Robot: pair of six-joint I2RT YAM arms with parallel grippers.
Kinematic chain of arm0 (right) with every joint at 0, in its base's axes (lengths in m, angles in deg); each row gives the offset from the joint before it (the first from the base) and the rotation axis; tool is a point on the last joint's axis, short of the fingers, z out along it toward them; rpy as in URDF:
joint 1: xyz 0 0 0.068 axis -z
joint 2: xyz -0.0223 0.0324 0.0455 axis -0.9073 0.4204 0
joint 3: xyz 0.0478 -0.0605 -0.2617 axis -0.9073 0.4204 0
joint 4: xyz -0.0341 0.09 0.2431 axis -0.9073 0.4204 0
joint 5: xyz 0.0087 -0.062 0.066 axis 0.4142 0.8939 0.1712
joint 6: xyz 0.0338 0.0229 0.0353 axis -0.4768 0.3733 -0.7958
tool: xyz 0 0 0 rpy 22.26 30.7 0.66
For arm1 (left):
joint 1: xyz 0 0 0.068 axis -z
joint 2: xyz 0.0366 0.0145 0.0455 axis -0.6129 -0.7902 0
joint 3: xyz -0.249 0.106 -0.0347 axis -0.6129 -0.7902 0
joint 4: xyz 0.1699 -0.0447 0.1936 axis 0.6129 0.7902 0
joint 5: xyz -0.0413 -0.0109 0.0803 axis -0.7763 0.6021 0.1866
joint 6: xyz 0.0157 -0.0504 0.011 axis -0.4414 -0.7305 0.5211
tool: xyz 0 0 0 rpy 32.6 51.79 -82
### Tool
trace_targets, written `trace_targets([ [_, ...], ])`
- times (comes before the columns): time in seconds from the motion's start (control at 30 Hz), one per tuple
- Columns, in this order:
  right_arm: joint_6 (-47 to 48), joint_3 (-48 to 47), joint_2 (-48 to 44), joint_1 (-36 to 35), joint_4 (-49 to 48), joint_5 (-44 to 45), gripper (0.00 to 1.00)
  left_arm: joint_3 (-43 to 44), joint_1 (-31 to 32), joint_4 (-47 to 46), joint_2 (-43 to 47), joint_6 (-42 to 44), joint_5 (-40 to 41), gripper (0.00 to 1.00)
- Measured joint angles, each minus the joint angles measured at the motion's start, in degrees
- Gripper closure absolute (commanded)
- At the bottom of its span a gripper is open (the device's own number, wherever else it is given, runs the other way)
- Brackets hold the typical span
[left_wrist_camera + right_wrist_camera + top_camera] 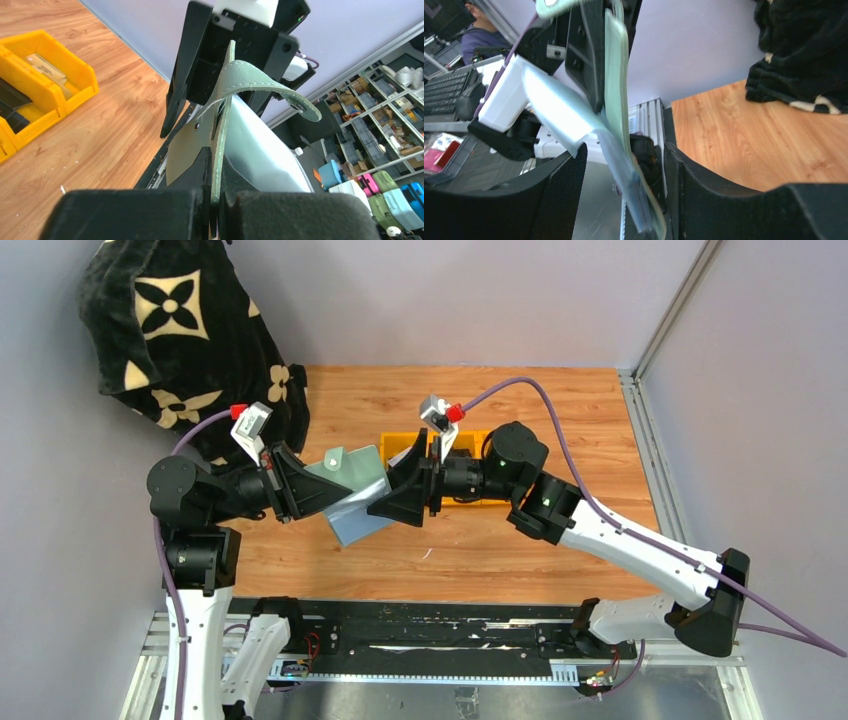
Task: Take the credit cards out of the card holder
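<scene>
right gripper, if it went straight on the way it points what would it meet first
The card holder: its edge already sits between the open fingers of the right gripper, so that comes first, then likely the left gripper clamping it. Depth is unclear.

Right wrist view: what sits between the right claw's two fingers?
A pale green flap of the card holder hangs in that gap, space on both sides, so the right claw is open around it. Shown in the right wrist view.
</scene>
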Motion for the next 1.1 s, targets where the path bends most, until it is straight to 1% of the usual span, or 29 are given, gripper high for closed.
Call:
trace_targets([
  [0.2,-1.77,8.31,-4.11,0.00,-1.11,-2.84,0.39,2.36,0.00,0.13,-0.59,0.04,-0.15,1.00],
  [0.37,-2.05,12.28,-5.25,0.00,-0.74,-3.39,0.45,2.99,0.00,-0.35,-0.72,-0.42,-0.17,1.00],
  [0.53,-2.05,12.46,-5.46,0.00,-0.76,-3.37,0.55,3.06,0.00,-0.66,-0.79,-1.22,-0.17,1.00],
  [0.73,-0.76,11.34,-5.57,0.00,0.70,-2.14,0.68,3.72,0.00,-0.85,-0.96,-2.03,-0.15,1.00],
  [1.1,0.39,7.85,-4.92,0.00,2.14,3.78,0.75,4.17,-0.02,-2.49,-1.05,-3.45,0.09,1.00],
])
